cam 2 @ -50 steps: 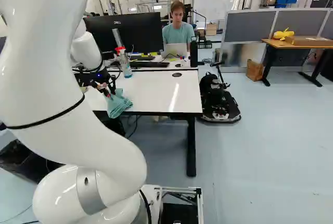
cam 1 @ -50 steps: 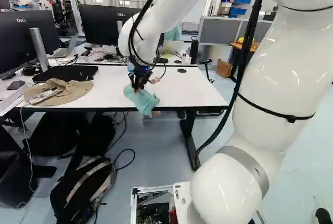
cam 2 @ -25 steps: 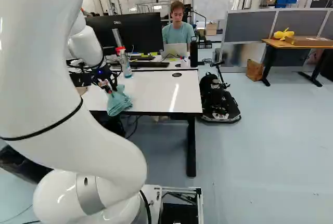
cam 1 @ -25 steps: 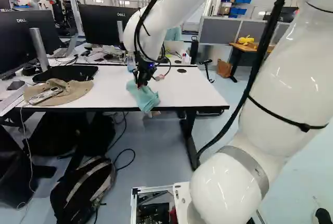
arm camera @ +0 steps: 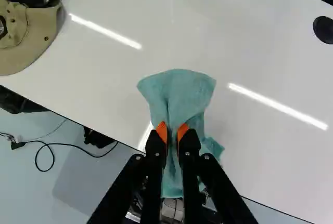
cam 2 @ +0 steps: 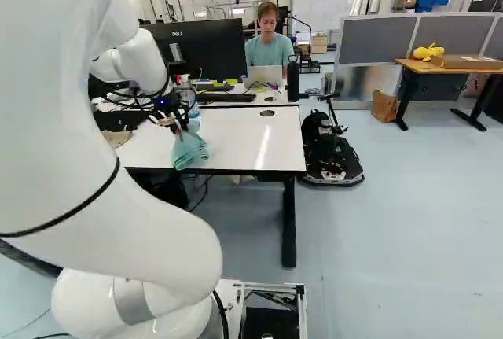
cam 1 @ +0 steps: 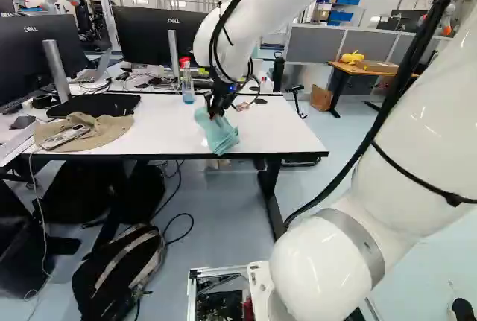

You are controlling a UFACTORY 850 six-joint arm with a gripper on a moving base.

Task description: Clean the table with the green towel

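Note:
My gripper (cam 1: 216,106) is over the front part of the white table (cam 1: 276,131) in the left base view. From it hangs the green towel (cam 1: 218,135), bunched and low near the table's front edge. Seen from the wrist, the gripper (arm camera: 172,132) is shut on the towel (arm camera: 179,96), with cloth pinched between both orange pads; part of the towel spreads ahead of the fingers and part trails beneath them. Whether its lower end touches the tabletop, I cannot tell.
Behind the gripper stands a clear bottle with a red top (cam 1: 186,81). At the left of the left base view a tan hat (cam 1: 100,131) with a phone on it lies beside a black case (cam 1: 93,105). Monitors (cam 1: 153,34) stand behind; a backpack (cam 1: 119,272) is on the floor.
My arm has carried the towel in the gripper rightward over the table, bringing the bottle into fuller sight in the left base view. The base has stayed in place.

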